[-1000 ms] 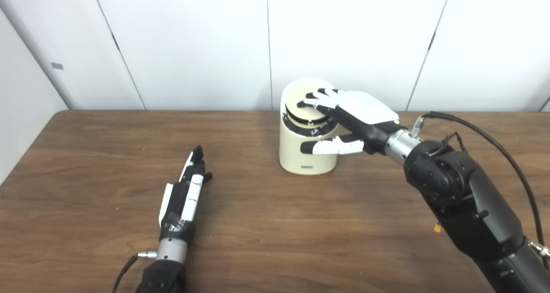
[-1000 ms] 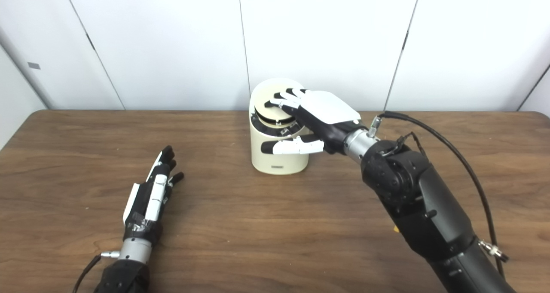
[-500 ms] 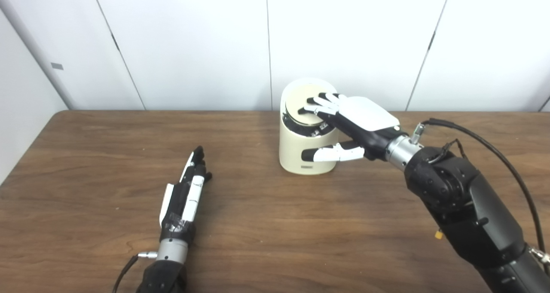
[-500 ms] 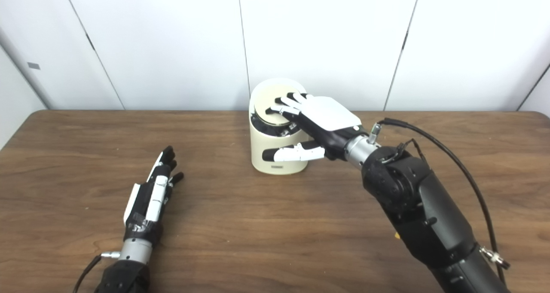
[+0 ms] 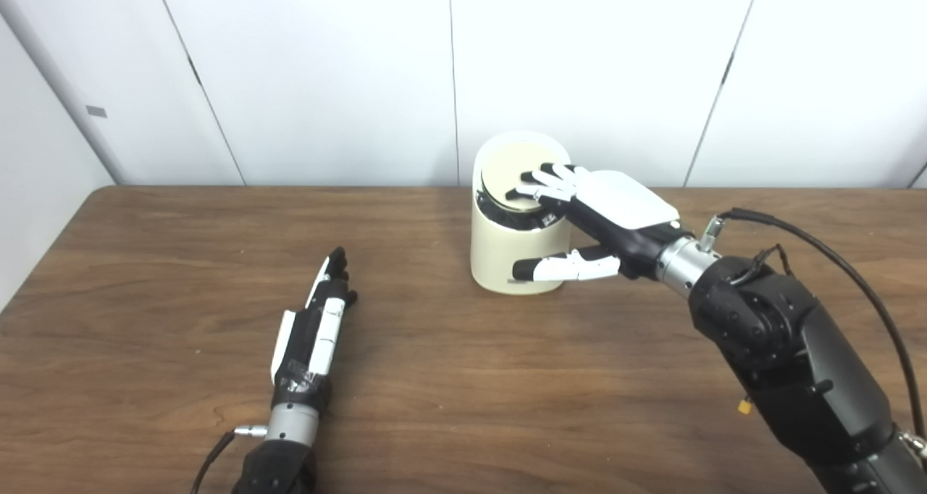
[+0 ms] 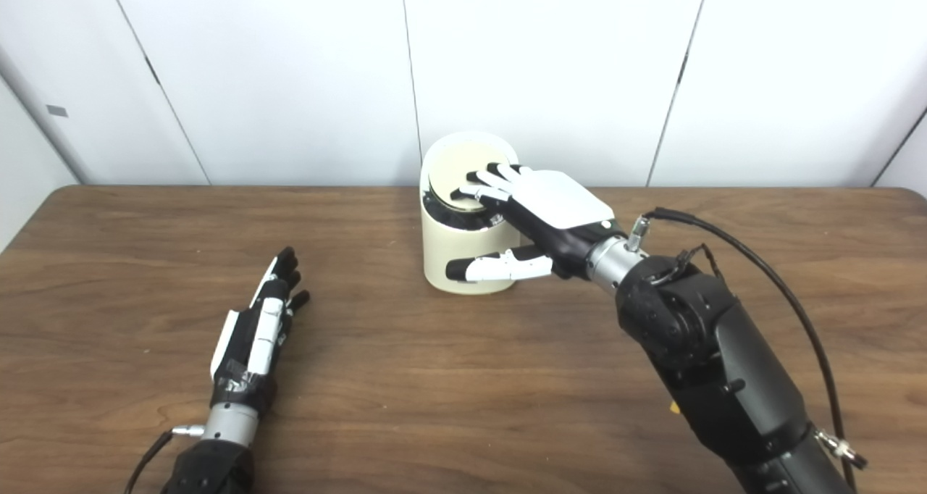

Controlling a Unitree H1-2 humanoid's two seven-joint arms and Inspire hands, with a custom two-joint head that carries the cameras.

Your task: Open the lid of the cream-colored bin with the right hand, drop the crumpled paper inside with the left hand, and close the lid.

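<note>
The cream-colored bin (image 5: 498, 256) stands at the back middle of the table. Its round lid (image 5: 505, 172) lies low over the opening, with a dark gap showing along its front edge. My right hand (image 5: 617, 206) reaches over the bin from the right, open; its fingers (image 5: 539, 184) rest spread on the lid and its thumb (image 5: 561, 268) lies across the front of the bin's wall. My left hand (image 5: 315, 327) is held open above the table at the front left, fingers straight, holding nothing. No crumpled paper is in view.
The brown wooden table (image 5: 463, 378) runs across the whole view, with white wall panels (image 5: 326, 74) right behind it. A black cable (image 5: 833, 248) loops off my right forearm.
The lid has come down from a raised tilt to nearly flat under my right hand's fingers, and that hand has sunk and drawn back slightly. The left hand has stayed put.
</note>
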